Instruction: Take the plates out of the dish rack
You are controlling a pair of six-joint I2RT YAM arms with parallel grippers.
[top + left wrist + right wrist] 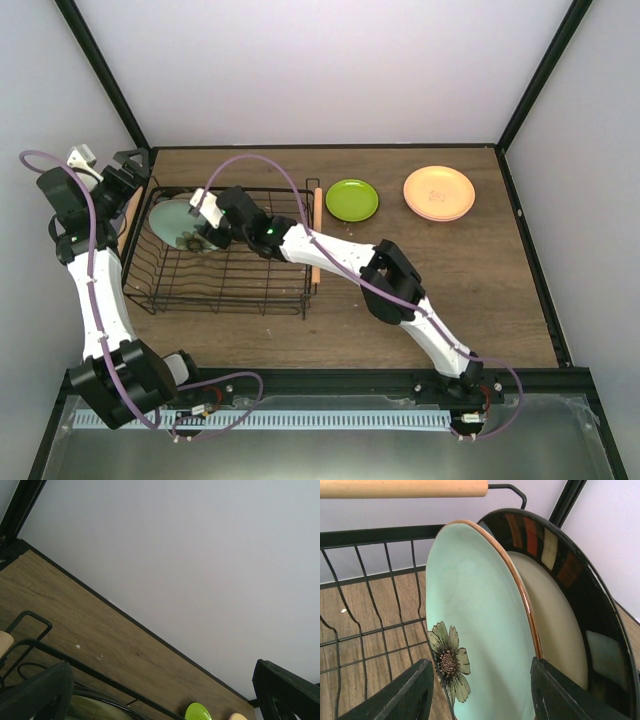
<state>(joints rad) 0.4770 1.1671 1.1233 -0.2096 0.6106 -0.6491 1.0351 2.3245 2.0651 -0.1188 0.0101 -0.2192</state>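
Observation:
The dish rack point(230, 275) stands at the left of the table. A pale mint plate with a flower point(178, 222) leans upright in its far left end. In the right wrist view the mint plate point(480, 605) stands in front of a dark-rimmed plate with a beige centre point(555, 615). My right gripper point(480, 700) is open, its jaws either side of the mint plate's edge; it also shows in the top view point(207, 213). My left gripper point(128, 168) is open and empty above the rack's far left corner. A lime green plate point(352, 199) and a yellow-orange plate point(439, 190) on a pink one lie on the table.
The rack's wooden handles run along its right side point(317, 235) and left side point(130, 215). The left wrist view shows the rack's rim point(100, 677), the back wall and the lime plate point(198, 712). The cell's black frame posts stand at the table's corners.

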